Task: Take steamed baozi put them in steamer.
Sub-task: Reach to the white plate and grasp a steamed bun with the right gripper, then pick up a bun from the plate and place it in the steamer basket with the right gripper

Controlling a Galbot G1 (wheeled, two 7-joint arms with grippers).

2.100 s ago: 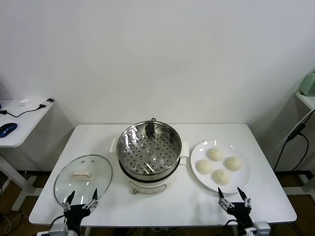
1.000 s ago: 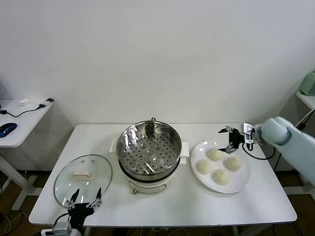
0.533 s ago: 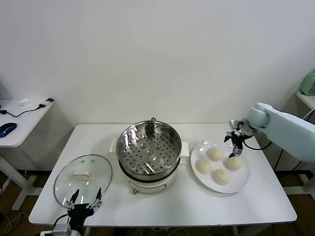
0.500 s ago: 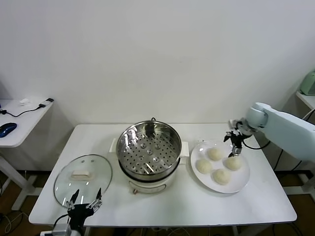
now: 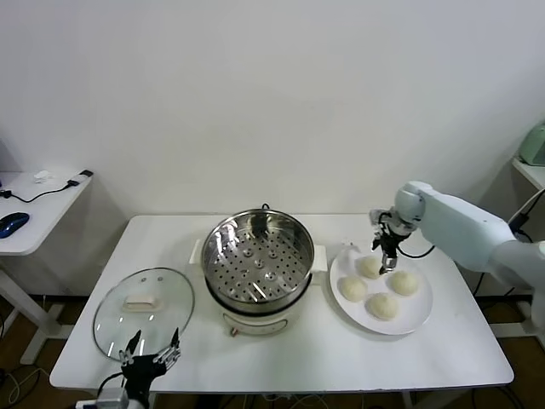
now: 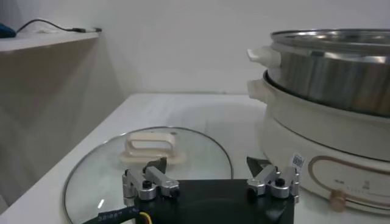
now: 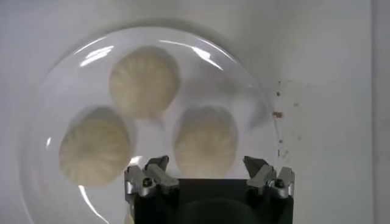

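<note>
The white table (image 5: 281,345) carries the steamer (image 5: 258,271), glass lid (image 5: 143,307) and plate (image 5: 409,315).

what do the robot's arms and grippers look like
The right arm has a smooth pale blue-white shell with a thin black cable at the wrist. Both the right gripper and the left gripper are black-bodied, with silver metal fingers; a small QR-like tag sits on the steamer's base behind the left one.
</note>
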